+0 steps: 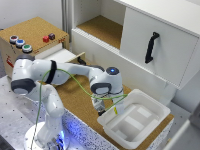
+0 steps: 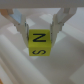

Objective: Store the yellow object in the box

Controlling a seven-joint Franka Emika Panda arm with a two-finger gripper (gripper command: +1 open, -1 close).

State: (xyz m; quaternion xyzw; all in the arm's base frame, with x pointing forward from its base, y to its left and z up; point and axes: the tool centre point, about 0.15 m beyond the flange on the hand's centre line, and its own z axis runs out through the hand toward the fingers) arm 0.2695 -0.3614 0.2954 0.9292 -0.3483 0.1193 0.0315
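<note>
The yellow object (image 2: pixel 40 43) is a small cube with black letters N and S on its faces. In the wrist view it sits between my two fingertips, which press its sides, so my gripper (image 2: pixel 40 35) is shut on it. Below it lie the raised ridges of the white box (image 2: pixel 15 61). In the exterior view my gripper (image 1: pixel 114 107) hangs over the middle of the box's far-left side, with a speck of the yellow object (image 1: pixel 116 111) showing at the fingers. The cube hangs clear of the floor of the box.
A cork-topped wooden box (image 1: pixel 30 36) with coloured buttons stands at the back on the exterior view's left. A white cabinet with a black handle (image 1: pixel 151 47) and an open shelf (image 1: pixel 102 27) fills the back. The box rests on a cork-surfaced table (image 1: pixel 75 97).
</note>
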